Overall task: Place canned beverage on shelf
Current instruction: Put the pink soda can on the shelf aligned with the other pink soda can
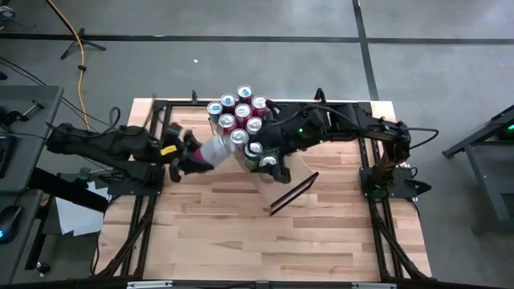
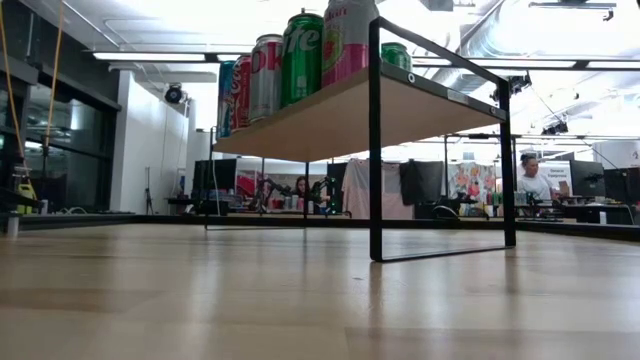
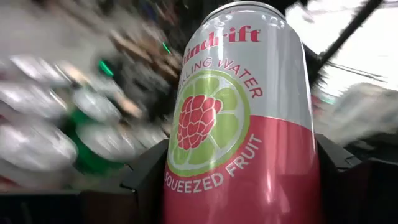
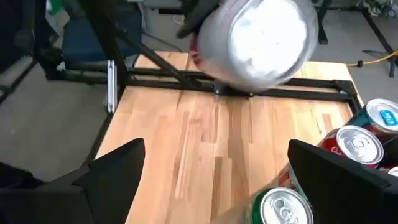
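A silver and pink sparkling-water can (image 3: 239, 118) lies about level in the air, with my left gripper (image 1: 197, 158) shut on it. In the high view the can (image 1: 215, 149) points at the several cans (image 1: 241, 116) standing on the shelf (image 2: 400, 110), a pale plank on a black frame. My right gripper (image 4: 227, 180) hovers open over the shelf, facing the can's silver end (image 4: 264, 37) and touching nothing. Neither gripper shows in the low view. My left gripper pinches the can's pink lower half (image 3: 186, 199) between its two fingers (image 3: 146, 177), one on each side of the round wall. The fingers come level from the table's left and run along the can. The can is lifted clear, its silver end away from the gripper.
The shelf cans crowd one end of the plank (image 2: 290, 65), and the plank's other end (image 1: 281, 181) is bare. More can tops (image 4: 357, 146) stand close under my right gripper. Bare wooden tabletop (image 1: 241, 233) stretches toward the near edge.
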